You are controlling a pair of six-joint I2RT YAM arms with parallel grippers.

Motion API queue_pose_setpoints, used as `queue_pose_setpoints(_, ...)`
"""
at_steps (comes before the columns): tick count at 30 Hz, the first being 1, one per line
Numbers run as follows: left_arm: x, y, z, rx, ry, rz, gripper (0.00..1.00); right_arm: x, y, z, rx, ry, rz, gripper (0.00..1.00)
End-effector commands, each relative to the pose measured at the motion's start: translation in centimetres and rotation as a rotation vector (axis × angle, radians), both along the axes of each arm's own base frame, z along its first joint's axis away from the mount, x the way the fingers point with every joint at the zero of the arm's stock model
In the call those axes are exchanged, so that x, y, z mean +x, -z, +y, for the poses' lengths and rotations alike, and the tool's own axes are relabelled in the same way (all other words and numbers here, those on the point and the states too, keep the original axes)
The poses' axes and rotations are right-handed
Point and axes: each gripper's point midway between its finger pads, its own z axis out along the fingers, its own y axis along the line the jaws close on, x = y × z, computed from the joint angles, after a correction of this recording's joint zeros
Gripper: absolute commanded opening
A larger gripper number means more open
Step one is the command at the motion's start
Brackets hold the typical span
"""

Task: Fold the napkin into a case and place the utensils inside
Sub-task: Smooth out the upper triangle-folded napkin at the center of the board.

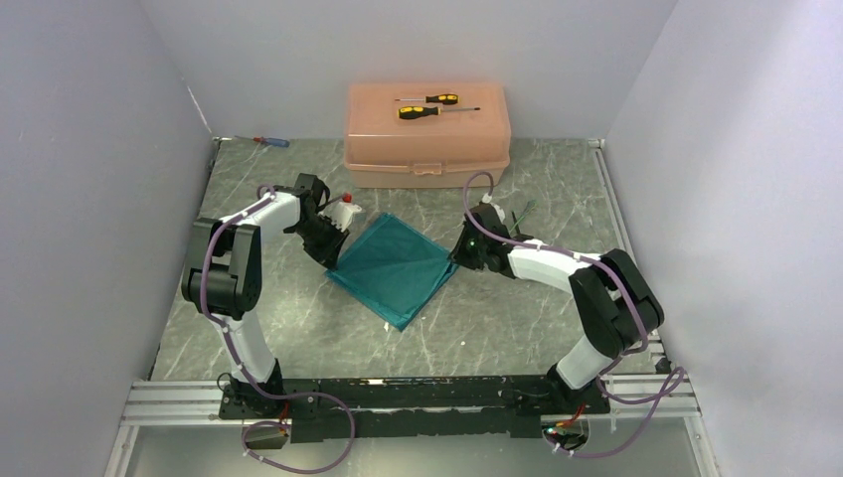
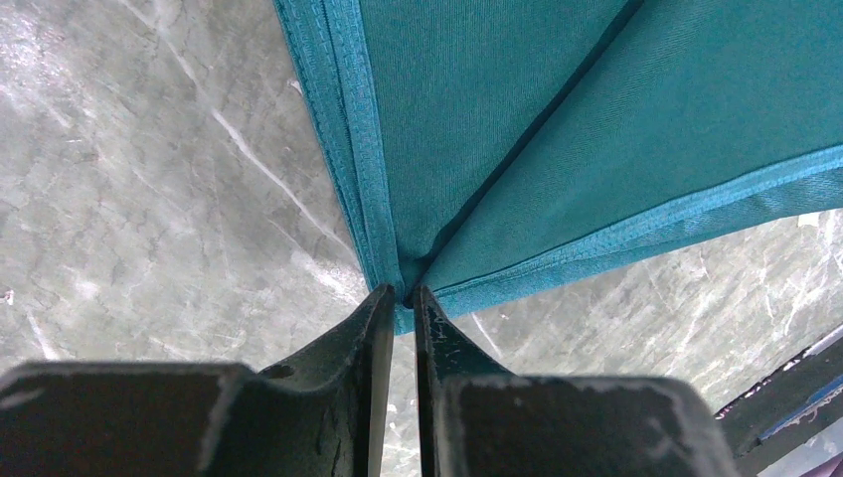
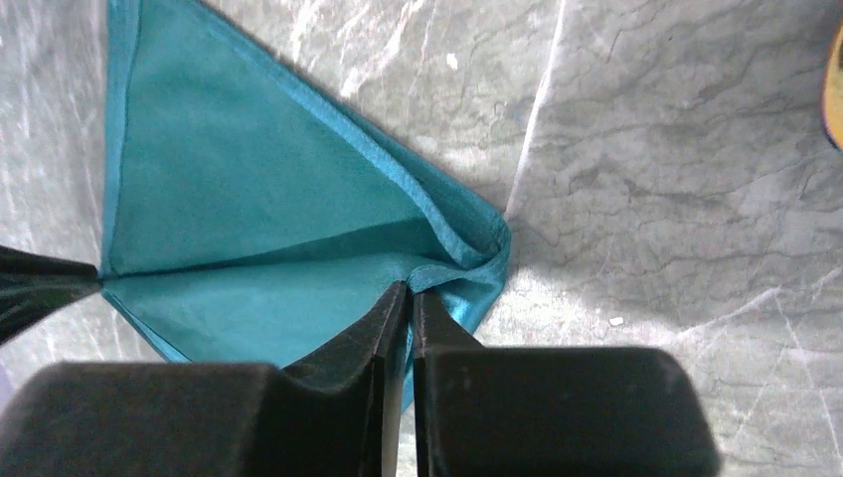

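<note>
Peach box blocks the far side behind the napkin.

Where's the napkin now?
Top view: the napkin lies mid-table, near side of the peach box; left claw and right claw pinch opposite corners.

The napkin lies on the table between my arms. My left gripper meets its left corner, my right gripper its right corner. Behind the napkin stands the box, with two screwdrivers on its lid. A small screwdriver lies behind and left of the napkin.
</note>
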Motion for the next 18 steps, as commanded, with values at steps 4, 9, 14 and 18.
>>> queue_pose_setpoints(4, 0.4, 0.0, 0.4, 0.021, 0.021, -0.029, 0.19, 2.0, -0.3, -1.2, 0.018, 0.07, -0.077, 0.04)
queue_pose_setpoints(9, 0.3, 0.1, 0.5, 0.026, 0.022, -0.031, 0.18, 1.3, 1.5, -1.7, -0.006, 0.065, -0.04, 0.01)
queue_pose_setpoints(14, 0.1, 0.4, 0.8, 0.041, 0.029, -0.031, 0.18, 0.0, 2.5, -1.9, -0.008, 0.04, -0.004, 0.17)
queue_pose_setpoints(18, 0.1, 0.6, 1.1, 0.055, 0.029, -0.037, 0.18, -0.4, 1.2, -2.4, -0.01, 0.023, -0.022, 0.33)
